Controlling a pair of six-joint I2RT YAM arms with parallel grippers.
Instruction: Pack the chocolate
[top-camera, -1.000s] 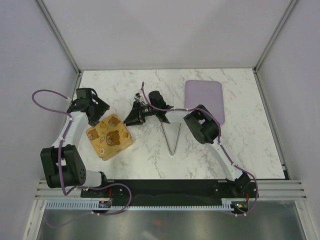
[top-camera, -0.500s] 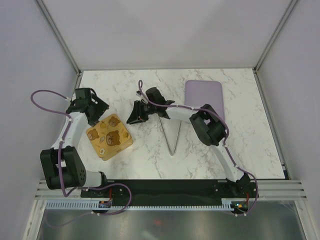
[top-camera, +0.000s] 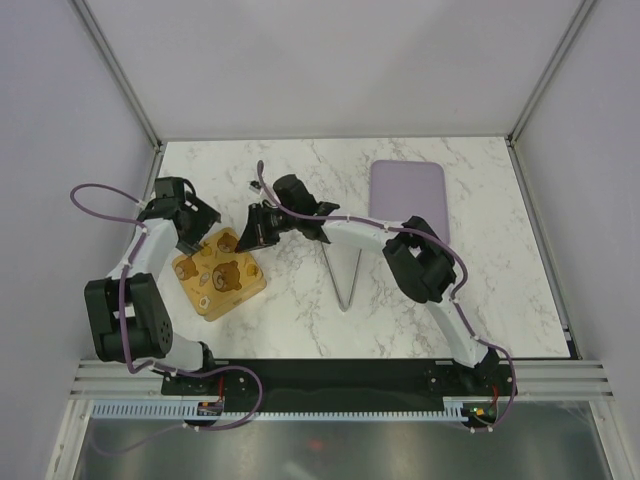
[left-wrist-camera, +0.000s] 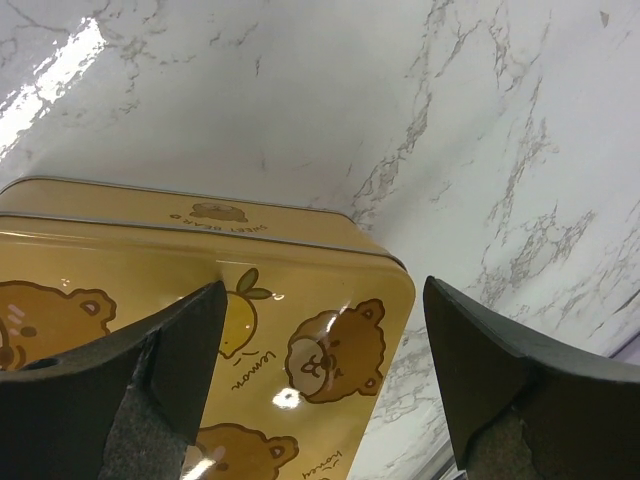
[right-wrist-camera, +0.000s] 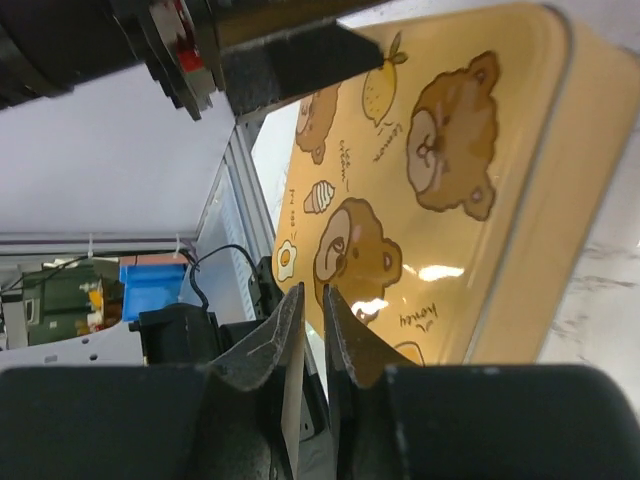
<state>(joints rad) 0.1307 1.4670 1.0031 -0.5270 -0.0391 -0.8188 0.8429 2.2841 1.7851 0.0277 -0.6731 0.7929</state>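
The bear-printed tin (top-camera: 222, 275) lay closed. The right gripper (right-wrist-camera: 312, 295) hovered over it, jaws pressed together, empty. The left gripper (left-wrist-camera: 322, 300) had its jaws spread. Next, probably press the tin firmly shut.

Glossy printed metal tin (left-wrist-camera: 300, 290); polished marble-look table (left-wrist-camera: 300, 90).

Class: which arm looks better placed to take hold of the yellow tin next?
Probably the left: the left tool is open over the yellow tin, straddling its edge, while the right tool is shut.
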